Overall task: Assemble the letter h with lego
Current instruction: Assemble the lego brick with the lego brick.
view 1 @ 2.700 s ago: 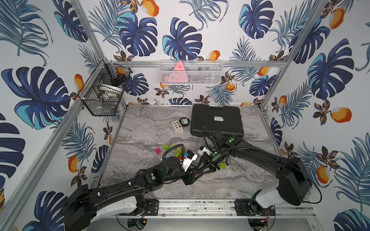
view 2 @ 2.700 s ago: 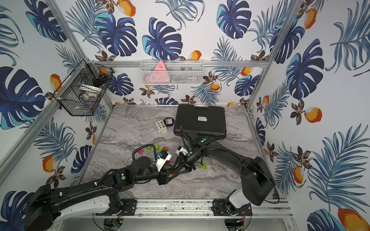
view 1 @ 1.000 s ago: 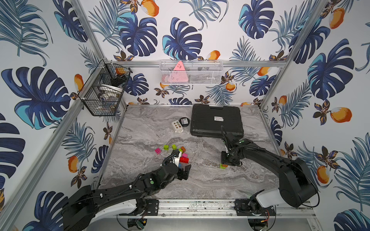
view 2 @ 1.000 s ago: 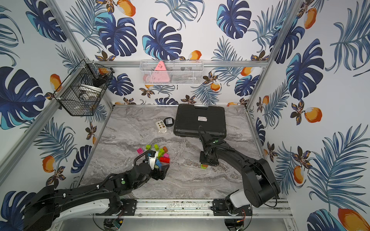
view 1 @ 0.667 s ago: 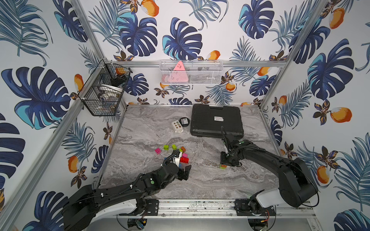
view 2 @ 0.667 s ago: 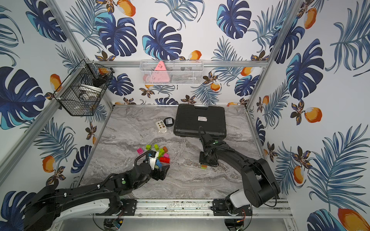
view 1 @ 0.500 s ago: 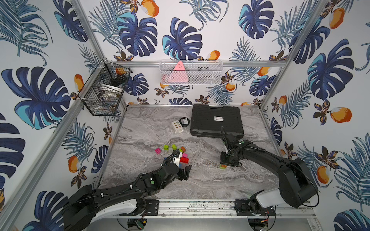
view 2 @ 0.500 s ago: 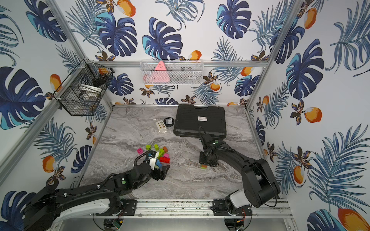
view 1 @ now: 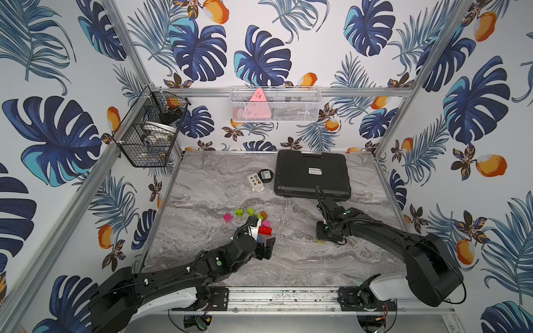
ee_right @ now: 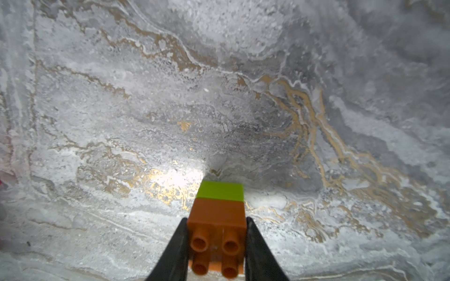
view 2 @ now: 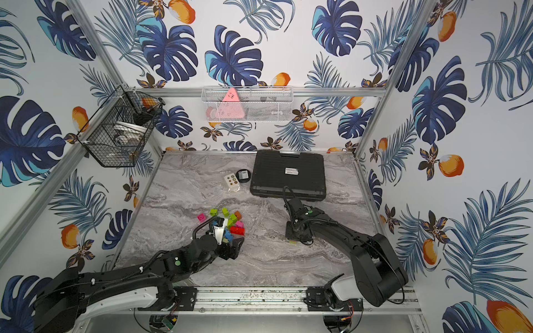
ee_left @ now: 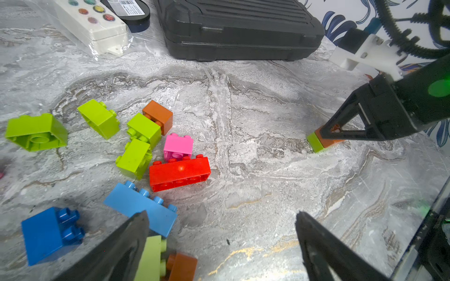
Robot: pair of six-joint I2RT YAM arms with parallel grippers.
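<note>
In front of the black case (view 1: 311,174), your right gripper (ee_right: 216,222) is clamped on an orange-and-green stack (ee_right: 219,194) resting on the table (view 1: 288,259) (the h's first leg, likely). Next, your wide-open left gripper (ee_left: 221,216) needs another brick from the pile (ee_left: 143,155) farther from the case.

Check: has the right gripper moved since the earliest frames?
Yes: in a top view the right gripper, gripping an orange brick, moved rightward along the black case's front, away from the loose bricks.

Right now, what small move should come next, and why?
Probably shift the left gripper over the light blue brick and close. Its jaws stand open and empty, that brick lies just beside them, and the right gripper is busy holding the orange-and-green stack.
</note>
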